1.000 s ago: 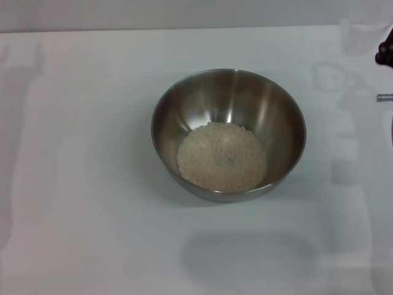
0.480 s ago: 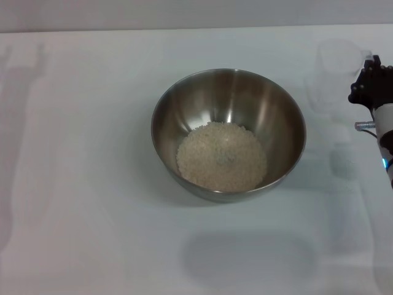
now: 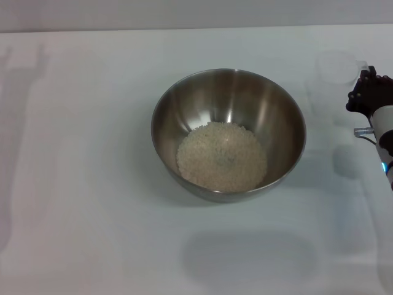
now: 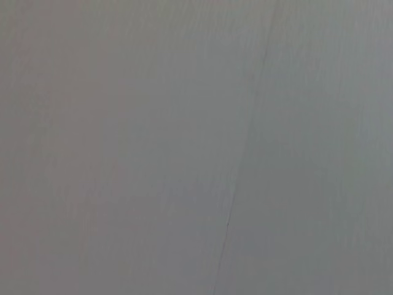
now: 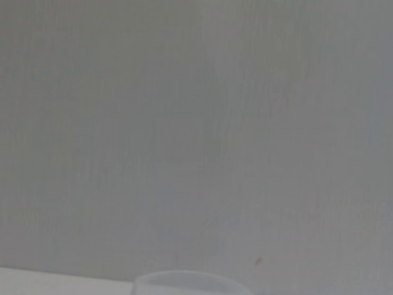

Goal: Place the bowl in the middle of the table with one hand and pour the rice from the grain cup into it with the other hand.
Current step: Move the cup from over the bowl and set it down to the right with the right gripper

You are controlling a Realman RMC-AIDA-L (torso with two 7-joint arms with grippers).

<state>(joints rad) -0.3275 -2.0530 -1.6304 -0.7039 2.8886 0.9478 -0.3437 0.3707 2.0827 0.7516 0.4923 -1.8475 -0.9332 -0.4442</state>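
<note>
Head view: steel bowl [image 3: 228,134] holding the rice [image 3: 221,155] sits mid-surface [image 3: 86,184]; right gripper [image 3: 367,91] at the right edge touches the upright grain cup [image 3: 334,77], fingers shut.

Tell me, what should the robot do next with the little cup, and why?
Probably let go of the cup and pull the right gripper away. The rice already lies in the bowl at the middle of the table, and the cup stands upright and looks empty.
</note>
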